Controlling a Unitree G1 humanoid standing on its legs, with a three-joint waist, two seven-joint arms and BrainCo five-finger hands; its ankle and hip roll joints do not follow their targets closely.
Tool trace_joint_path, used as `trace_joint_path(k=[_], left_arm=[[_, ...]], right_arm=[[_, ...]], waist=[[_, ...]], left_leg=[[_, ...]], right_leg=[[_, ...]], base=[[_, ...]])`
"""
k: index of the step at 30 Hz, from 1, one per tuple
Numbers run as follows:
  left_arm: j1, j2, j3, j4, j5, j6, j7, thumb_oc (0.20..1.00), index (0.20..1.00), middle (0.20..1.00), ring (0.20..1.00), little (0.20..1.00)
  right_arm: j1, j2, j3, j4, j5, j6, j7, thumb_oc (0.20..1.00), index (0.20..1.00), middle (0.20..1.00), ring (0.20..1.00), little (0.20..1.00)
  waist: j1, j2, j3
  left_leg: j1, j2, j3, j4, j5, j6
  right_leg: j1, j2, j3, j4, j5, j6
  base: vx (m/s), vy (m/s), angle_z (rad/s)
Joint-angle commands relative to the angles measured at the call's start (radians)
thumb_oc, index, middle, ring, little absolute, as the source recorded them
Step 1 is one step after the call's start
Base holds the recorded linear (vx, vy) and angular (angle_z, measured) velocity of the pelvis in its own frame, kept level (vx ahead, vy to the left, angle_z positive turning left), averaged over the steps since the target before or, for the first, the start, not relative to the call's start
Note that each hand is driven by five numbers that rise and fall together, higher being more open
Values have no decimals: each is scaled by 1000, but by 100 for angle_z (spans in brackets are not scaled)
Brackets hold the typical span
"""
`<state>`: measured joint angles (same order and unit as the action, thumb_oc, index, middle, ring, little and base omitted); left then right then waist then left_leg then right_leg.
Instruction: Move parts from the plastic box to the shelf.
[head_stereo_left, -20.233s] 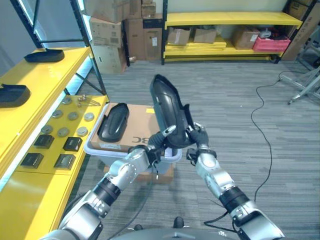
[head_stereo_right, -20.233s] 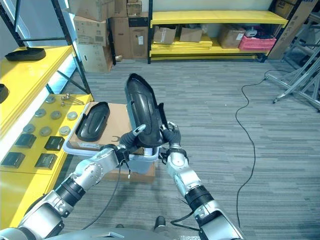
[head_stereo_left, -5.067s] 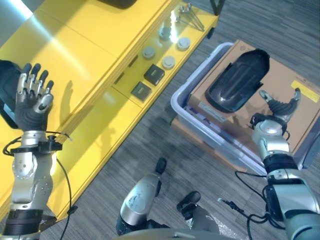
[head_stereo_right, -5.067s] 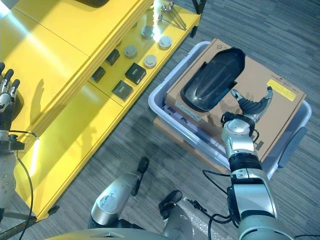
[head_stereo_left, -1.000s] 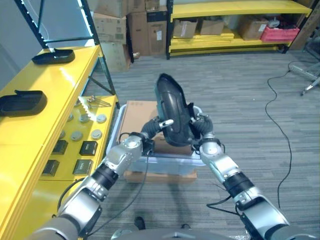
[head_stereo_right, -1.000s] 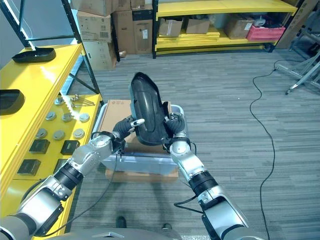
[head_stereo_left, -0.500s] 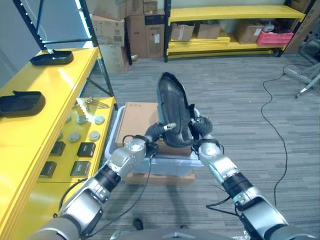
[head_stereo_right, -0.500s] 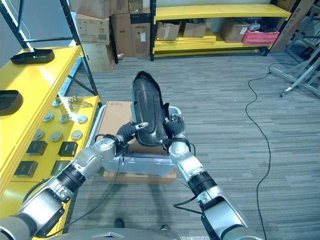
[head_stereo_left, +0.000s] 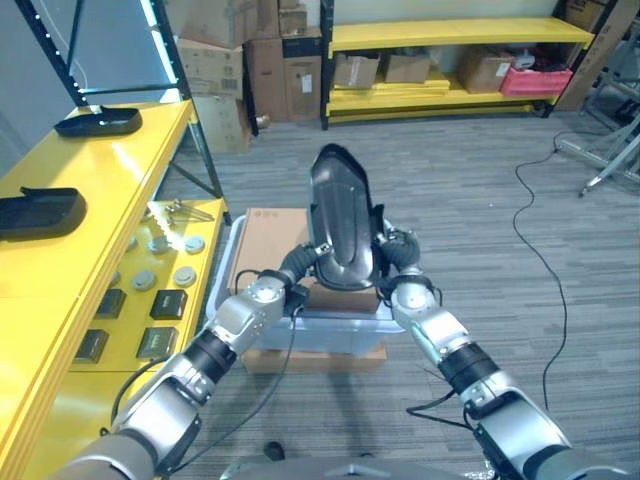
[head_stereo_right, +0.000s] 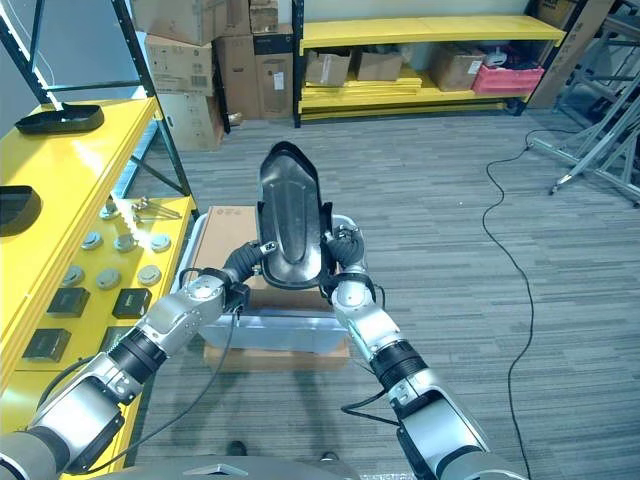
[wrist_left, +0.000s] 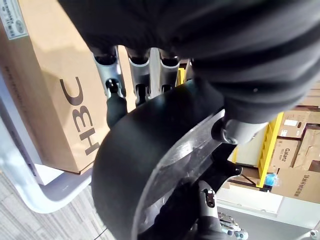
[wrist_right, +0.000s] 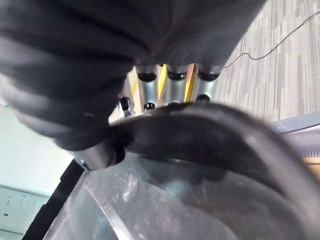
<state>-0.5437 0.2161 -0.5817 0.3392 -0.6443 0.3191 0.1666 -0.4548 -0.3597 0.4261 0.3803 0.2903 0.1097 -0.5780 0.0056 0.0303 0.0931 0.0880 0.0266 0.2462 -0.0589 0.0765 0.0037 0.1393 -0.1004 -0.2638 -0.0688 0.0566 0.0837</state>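
A long black shell-shaped part (head_stereo_left: 340, 215) stands upright above the grey plastic box (head_stereo_left: 320, 330), its hollow side towards me. My left hand (head_stereo_left: 300, 268) grips its lower left edge and my right hand (head_stereo_left: 393, 258) its lower right edge. In the left wrist view the fingers (wrist_left: 115, 75) curl behind the part's rim (wrist_left: 150, 165). The right wrist view shows the part's edge (wrist_right: 210, 130) pinched under that hand's fingers. On the left, the yellow shelf (head_stereo_left: 60, 270) carries two black parts, one near (head_stereo_left: 40, 212) and one far (head_stereo_left: 97, 122).
A brown carton (head_stereo_left: 265, 240) lies inside the plastic box. The shelf's lower level holds round discs (head_stereo_left: 160, 260) and small black blocks (head_stereo_left: 165, 303). Stacked cartons (head_stereo_left: 250, 60) and a yellow rack (head_stereo_left: 450, 40) stand at the back. Metal stand legs (head_stereo_left: 610, 160) are at the right.
Five seconds ago this part lay on the carton and my left hand was over the shelf. Within the last second the held part has turned its hollow side more towards me.
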Motion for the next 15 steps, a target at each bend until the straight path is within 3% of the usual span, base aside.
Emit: trace_joint_path(k=[1,2,9,15], left_arm=[[-77,-104,-38,13,-6,-104,-48,200,200,200,200,200],[-79,-105,-36,9,-9,-102,-39,200,200,200,200,200],[-82,-109,-29,10,-7,-123,-3,200,200,200,200,200],[-80,-87,13,-32,-3,-157,41,200,200,200,200,200]], right_arm=[[-142,51,21,40,47,-68,16,743,743,743,743,743],[-143,53,21,38,52,-66,15,1000,1000,1000,1000,1000],[-149,60,16,17,119,-51,34,1000,1000,1000,1000,1000],[-116,77,-5,-23,344,-12,113,1000,1000,1000,1000,1000]], waist=[[27,-16,-75],[27,-15,-75],[27,-17,-72],[27,-18,-70]], left_leg=[[-4,25,-16,57,-97,-32],[-3,25,-17,57,-97,-32],[2,25,-22,59,-98,-33],[7,26,-26,55,-97,-34]], right_leg=[[-42,-54,-50,53,-43,88],[-42,-54,-50,54,-43,87],[-37,-54,-51,53,-43,86],[-34,-54,-52,51,-42,83]], base=[[0,0,0],[0,0,0],[0,0,0],[0,0,0]])
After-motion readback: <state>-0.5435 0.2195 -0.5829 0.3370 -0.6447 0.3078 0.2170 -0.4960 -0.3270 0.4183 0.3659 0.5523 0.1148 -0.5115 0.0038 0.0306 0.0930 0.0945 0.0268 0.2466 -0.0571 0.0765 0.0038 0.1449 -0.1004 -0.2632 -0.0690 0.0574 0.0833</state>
